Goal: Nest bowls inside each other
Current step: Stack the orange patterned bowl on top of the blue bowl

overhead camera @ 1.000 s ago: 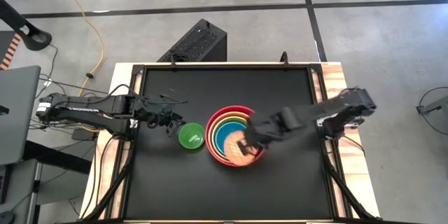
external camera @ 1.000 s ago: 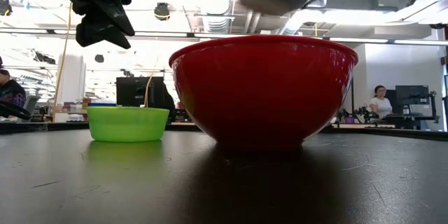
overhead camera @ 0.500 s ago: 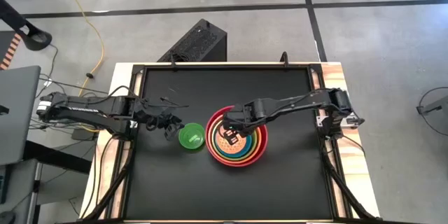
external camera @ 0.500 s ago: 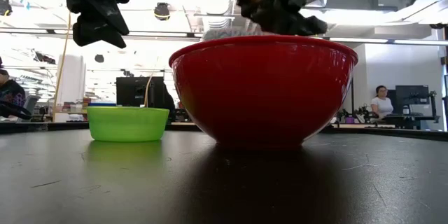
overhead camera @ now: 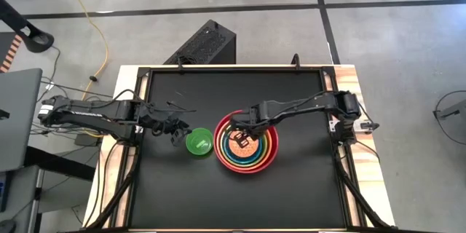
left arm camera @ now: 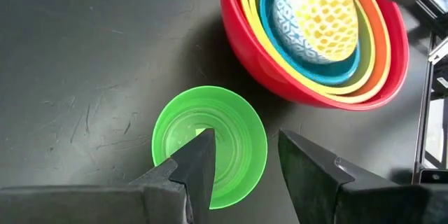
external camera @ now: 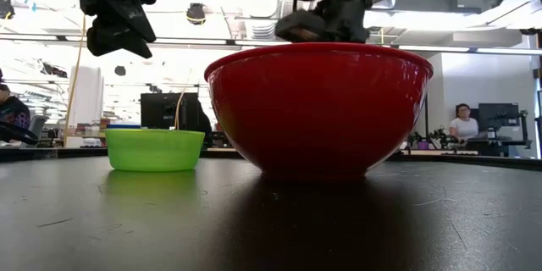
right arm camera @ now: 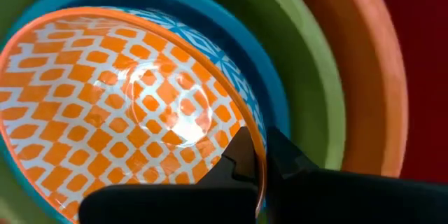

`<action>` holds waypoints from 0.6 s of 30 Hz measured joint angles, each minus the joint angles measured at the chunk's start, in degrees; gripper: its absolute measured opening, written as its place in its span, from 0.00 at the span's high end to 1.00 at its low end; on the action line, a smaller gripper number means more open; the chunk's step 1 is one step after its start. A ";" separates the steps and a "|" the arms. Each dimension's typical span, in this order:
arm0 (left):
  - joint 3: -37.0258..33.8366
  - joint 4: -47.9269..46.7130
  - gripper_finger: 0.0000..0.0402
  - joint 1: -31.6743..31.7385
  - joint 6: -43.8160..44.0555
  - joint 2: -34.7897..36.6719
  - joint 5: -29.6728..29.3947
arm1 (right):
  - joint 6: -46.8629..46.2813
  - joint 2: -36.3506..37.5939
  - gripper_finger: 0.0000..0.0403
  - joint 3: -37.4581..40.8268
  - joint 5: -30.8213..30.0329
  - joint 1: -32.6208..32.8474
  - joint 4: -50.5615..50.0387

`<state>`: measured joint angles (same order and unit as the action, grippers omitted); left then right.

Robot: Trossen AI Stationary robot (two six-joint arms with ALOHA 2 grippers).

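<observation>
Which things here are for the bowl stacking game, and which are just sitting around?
For the job: big red plastic bowl, orange bowl, olive green bowl, teal blue bowl, patterned yellow-orange bowl, small bright green bowl, right gripper, left gripper.

Just lying about: black box, yellow cable.

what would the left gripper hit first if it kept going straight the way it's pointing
Most likely the bright green bowl. The left gripper, fingers open, points down at it in its wrist view, one finger over the bowl's inside and one past its rim. The height above it is unclear, and the red bowl lies off that line.
</observation>
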<state>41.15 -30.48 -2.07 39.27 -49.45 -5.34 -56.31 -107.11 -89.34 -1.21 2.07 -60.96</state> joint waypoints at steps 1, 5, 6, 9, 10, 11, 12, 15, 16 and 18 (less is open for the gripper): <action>0.00 -0.02 0.64 0.00 0.01 0.00 0.00 | -0.02 0.02 0.99 0.65 0.02 -0.02 0.81; 0.00 0.00 0.64 0.00 0.00 0.00 0.00 | -1.01 0.02 0.99 2.28 -0.33 0.44 2.11; 0.00 0.00 0.64 0.00 0.00 0.00 -0.02 | -1.03 0.02 0.99 2.52 -0.33 0.54 2.14; 0.00 0.00 0.64 -0.02 0.02 0.00 -0.41 | -1.56 0.04 0.99 2.75 -0.13 0.61 2.54; 0.00 0.00 0.64 -0.02 0.06 0.00 -0.50 | -1.75 0.04 0.97 2.75 -0.24 0.59 2.74; 0.00 0.00 0.64 -0.02 0.30 0.00 -0.62 | -1.75 0.04 0.96 2.75 -0.24 0.58 2.90; 0.00 0.00 0.64 -0.02 0.38 0.00 -0.96 | -1.75 0.04 0.93 2.75 -0.23 0.57 3.03; 0.00 0.02 0.64 -0.02 0.44 0.00 -1.14 | -2.12 0.07 0.84 2.75 -0.26 0.59 3.17; 0.00 0.04 0.64 -0.02 0.44 0.00 -1.20 | -2.12 0.05 0.80 2.75 -0.22 0.59 3.17; 0.00 0.03 0.64 -0.02 0.44 0.00 -1.35 | -2.12 0.13 0.75 2.75 -0.20 0.61 3.22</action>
<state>41.15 -30.45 -2.09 39.70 -49.45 -6.70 -58.43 -106.98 -86.59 -1.41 2.68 -57.74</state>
